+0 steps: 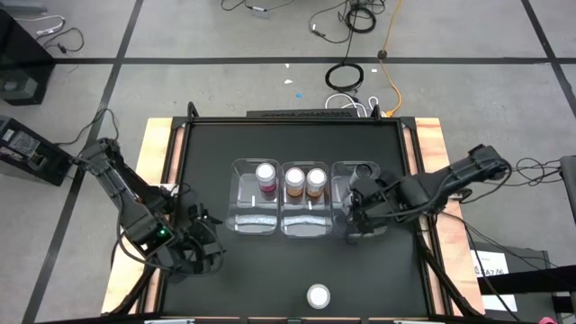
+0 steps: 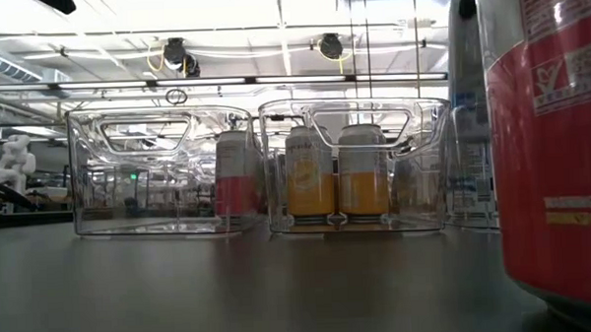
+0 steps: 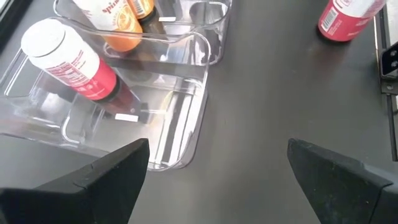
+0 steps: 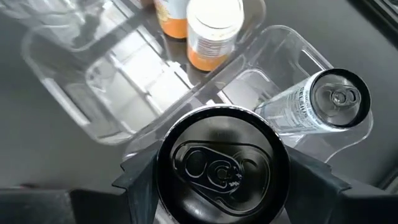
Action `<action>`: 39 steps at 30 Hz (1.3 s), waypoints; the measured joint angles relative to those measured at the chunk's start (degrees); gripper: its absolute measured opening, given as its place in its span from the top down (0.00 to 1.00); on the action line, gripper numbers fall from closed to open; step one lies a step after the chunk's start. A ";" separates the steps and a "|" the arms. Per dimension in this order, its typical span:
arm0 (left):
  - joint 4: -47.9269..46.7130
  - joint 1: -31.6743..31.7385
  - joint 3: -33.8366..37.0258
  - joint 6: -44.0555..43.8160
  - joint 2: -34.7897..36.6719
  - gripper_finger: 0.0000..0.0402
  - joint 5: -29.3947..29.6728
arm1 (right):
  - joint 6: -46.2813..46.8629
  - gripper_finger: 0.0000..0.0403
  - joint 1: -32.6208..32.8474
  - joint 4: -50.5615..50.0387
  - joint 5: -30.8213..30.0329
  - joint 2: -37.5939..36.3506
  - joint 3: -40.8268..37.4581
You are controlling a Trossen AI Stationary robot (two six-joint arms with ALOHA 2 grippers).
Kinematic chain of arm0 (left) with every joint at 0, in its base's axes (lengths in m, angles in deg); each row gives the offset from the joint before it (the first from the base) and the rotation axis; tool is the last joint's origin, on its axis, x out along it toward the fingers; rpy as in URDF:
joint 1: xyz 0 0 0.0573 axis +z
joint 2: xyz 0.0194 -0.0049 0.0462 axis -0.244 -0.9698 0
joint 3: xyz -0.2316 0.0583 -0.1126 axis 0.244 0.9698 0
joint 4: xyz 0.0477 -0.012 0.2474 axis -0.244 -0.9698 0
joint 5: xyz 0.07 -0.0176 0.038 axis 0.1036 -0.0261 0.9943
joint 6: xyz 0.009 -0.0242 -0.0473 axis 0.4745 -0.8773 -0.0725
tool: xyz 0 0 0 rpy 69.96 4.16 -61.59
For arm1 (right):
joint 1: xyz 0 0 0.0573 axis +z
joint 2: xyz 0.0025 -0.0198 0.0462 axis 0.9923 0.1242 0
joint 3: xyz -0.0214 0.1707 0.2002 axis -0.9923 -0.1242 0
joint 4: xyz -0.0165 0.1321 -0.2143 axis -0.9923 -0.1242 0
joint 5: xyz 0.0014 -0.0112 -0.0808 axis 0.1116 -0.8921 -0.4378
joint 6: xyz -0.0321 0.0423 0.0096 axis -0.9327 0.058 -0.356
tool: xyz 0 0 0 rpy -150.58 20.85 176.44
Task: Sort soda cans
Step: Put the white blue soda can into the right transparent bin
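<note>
Over the right-hand bin (image 1: 364, 209) of three clear bins set side by side mid-worktop, the right claw (image 4: 221, 186) was clenched on a dark-topped can (image 4: 222, 163), its fingers pressed to either side of the can's body. The can hung upright above that compartment, seemingly so that it would go in level beside the other dark-topped can (image 4: 323, 106) already standing there. I judged the sorting to be by colour, one bin per kind.

The left claw (image 3: 217, 168) waited released near the worktop's (image 1: 207, 144) left front, holding nothing, its fingers spread wide and aimed past the left bin (image 1: 253, 219) toward the front of the worktop.

Counted, there were six cans. Two orange cans (image 1: 305, 183) stood together in the middle bin (image 1: 306, 222). One pink can (image 1: 266, 176) stood alone in the left bin. A second pink can (image 1: 319, 295) stood loose near the front edge, well apart from the bins, probably the last one left to sort. The two dark-topped cans made up the rest, one binned and one gripped.
</note>
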 joint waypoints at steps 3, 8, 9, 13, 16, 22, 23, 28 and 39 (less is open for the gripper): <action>0.00 0.43 0.00 0.00 -0.01 0.03 0.00 | -2.58 0.38 -2.25 1.91 0.31 0.67 -1.93; 0.00 0.51 0.00 0.00 -0.01 0.03 0.12 | -7.87 0.38 -6.94 6.22 0.33 1.19 -3.52; 0.00 0.51 0.00 -0.04 -0.01 0.03 0.15 | -8.55 0.38 -7.83 6.53 0.27 1.25 -4.11; 0.02 0.51 0.00 -0.34 -0.01 0.03 0.17 | -11.01 0.38 -11.29 10.72 0.43 1.30 -7.30; 0.06 0.51 0.00 -0.50 -0.01 0.03 0.17 | -12.33 0.38 -13.90 13.14 0.78 1.30 -9.57; 0.04 0.51 0.00 -0.48 0.02 0.03 0.17 | -17.27 0.38 -19.66 18.21 2.91 1.35 -12.87; 0.04 0.51 0.00 -0.47 -0.01 0.03 0.20 | -17.85 0.38 -20.50 19.03 3.41 1.37 -13.41; 0.04 0.51 0.00 -0.49 -0.01 0.03 0.39 | -19.43 0.38 -23.58 20.96 3.62 1.37 -15.28; 0.04 0.51 0.00 -0.50 -0.01 0.03 0.39 | -22.46 0.38 -27.42 21.65 5.91 1.37 -15.38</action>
